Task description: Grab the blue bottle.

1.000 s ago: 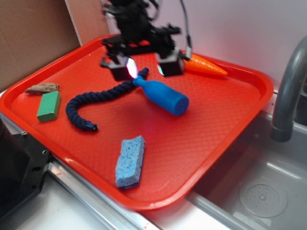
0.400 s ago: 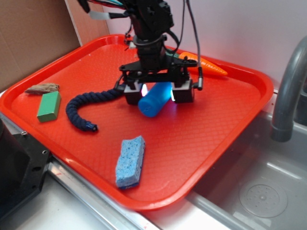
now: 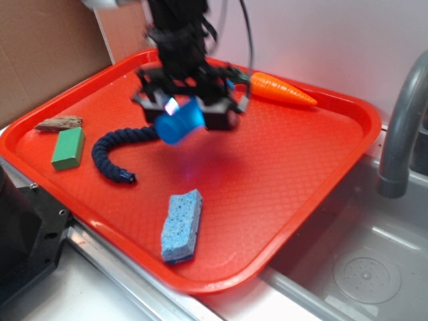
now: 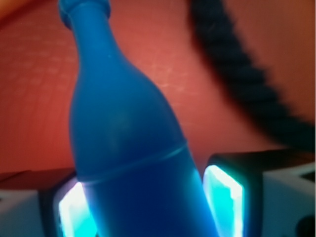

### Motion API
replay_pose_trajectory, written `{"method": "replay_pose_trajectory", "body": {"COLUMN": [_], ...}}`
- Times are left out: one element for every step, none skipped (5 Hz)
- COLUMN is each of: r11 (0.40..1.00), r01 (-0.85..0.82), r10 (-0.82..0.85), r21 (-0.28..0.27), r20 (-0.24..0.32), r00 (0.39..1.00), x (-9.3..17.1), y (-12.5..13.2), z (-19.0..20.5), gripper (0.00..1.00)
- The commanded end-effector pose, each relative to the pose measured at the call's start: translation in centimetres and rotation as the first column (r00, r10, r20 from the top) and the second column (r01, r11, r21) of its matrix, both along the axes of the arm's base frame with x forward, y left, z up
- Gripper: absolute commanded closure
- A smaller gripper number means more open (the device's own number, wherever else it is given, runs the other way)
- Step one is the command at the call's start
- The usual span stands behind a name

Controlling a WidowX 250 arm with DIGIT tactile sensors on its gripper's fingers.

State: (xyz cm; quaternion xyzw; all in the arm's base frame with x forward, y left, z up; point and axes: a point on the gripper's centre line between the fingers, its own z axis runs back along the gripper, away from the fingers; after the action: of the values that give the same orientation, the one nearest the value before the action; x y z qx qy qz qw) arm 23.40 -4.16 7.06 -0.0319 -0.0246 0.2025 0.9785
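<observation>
One object in the claw [image 3: 184, 115]: the blue bottle [image 3: 179, 124], clamped across its wide body and held clear above the red tray [image 3: 287, 180], just beside the navy rope [image 3: 114, 148]. From the wrist, both pads [image 4: 223, 191] press the bottle [image 4: 123, 143] below its shoulder, neck pointing away. Judgement: smooth, rigid plastic, probably hollow and light, so slippery. The broad cylinder is the better hold; the tapering neck would likely slide out.
</observation>
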Motion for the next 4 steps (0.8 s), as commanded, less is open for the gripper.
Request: {"method": "replay_pose_trajectory", "body": {"r11": [0.958,0.964,0.963,0.965], "r01": [0.286,0.264,0.266,0.259], "r10": [-0.281,-0.26,-0.257,-0.252], "r21": [-0.012,-0.006,-0.045,-0.039], "r20": [0.143,0.148,0.142,0.134], "r00": [0.949,0.954,0.956,0.958], "x": [-0.5,-0.9,-1.1,-1.1], "y": [5.0,6.1,6.6,6.0], "z": [10.9,13.2,13.9,14.6], "gripper": [1.0,1.0,1.0,1.0]}}
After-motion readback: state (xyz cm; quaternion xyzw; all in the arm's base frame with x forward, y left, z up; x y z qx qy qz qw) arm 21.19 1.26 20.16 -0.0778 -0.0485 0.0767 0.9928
